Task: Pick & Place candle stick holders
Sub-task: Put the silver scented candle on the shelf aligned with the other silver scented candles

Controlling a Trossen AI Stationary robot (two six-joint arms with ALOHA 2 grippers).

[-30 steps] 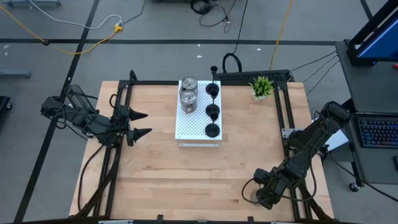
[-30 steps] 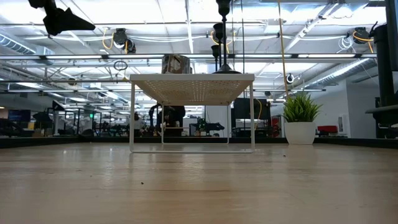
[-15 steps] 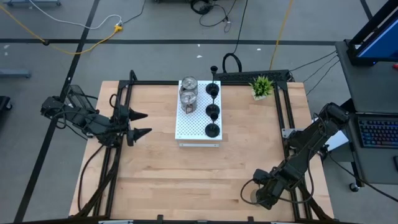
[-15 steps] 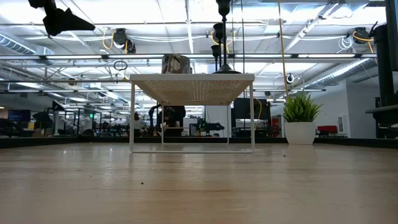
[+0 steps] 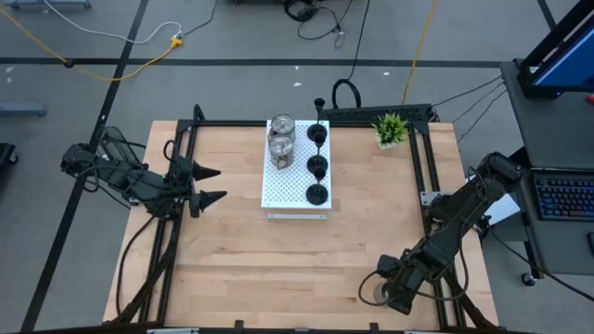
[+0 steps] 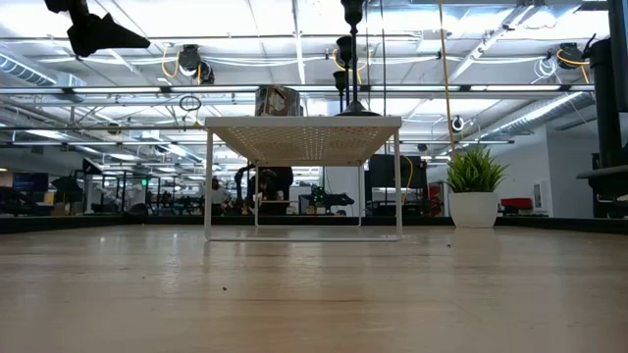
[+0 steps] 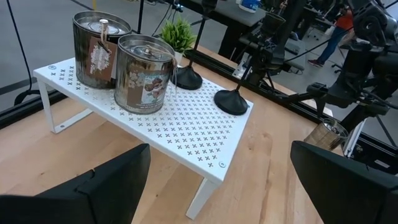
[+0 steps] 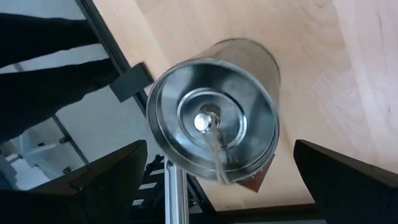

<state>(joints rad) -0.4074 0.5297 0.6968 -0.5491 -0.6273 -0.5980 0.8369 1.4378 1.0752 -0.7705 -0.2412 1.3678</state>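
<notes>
- Left gripper [image 5: 212,185]: fingers apart, holding nothing. It hovers over the table's [image 5: 241,250] left edge, pointing toward the white board [image 5: 295,190].
- Right gripper [image 5: 379,289]: fingers apart, at the table's near right corner. It sits directly above a silver holder [image 8: 214,115]. The wrist view shows the two fingers [image 8: 93,180] flanking the holder on either side, not touching it.
- That silver holder stands upright on the wood, close to the black frame rail [image 8: 115,53] at the table edge.
- White board: a perforated raised shelf on legs, standing at the table's far centre.
- On the board's left half, two silver holders [image 5: 281,125] [image 5: 279,145] stand one behind the other, just beside each other, at the far end.
- On the board's right half, three black holders [image 5: 317,134] [image 5: 317,166] [image 5: 317,194] stand upright in a row from far to near, apart from one another.
- Plant [image 5: 391,128]: a green plant in a white pot at the table's far right, well apart from the board.
- Low view: the board's underside and legs show, with one silver holder and the black holders' stems above it; the plant stands to the right.
</notes>
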